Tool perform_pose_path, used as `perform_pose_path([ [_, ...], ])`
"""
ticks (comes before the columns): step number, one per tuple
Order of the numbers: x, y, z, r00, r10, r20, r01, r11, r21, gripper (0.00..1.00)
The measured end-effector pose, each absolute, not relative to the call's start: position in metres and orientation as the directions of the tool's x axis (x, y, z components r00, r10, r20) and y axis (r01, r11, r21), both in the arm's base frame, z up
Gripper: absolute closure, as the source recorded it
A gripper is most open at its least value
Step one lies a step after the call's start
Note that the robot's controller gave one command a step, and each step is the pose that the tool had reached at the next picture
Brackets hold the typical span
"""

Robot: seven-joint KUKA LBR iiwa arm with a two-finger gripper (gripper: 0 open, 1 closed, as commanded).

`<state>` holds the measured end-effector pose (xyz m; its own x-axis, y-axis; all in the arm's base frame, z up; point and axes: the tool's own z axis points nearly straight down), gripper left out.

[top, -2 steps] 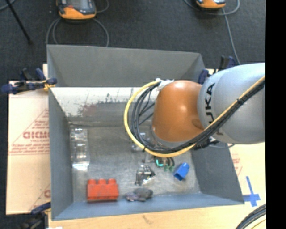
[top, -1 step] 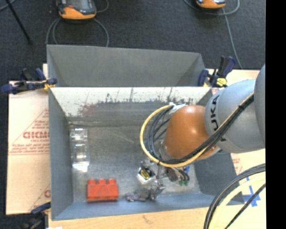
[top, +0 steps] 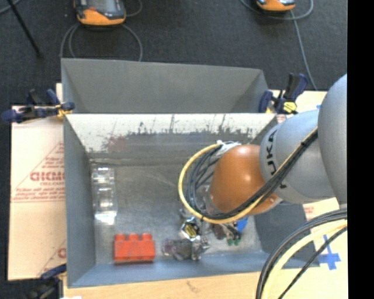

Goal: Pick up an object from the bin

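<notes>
Bin; my arm enters over its right edge. Clear tray along the left wall, red brick near the front-left corner. Gripper low at the front edge beside a dark lump, presumably my target; the wrist hides it, so I cannot tell its opening.

A dark speckled floor fills the far side, two orange-and-black devices and thin looping cables lying on it, while a pale wooden tabletop edges the near side.
</notes>
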<state>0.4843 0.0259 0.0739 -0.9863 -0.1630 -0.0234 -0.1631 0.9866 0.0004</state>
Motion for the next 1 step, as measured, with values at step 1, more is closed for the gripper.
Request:
perform_pose_path([
  [1, 0.4820, 0.0255, 0.0744, -0.987, -0.161, -0.015, -0.161, 0.987, 0.001, 1.00],
])
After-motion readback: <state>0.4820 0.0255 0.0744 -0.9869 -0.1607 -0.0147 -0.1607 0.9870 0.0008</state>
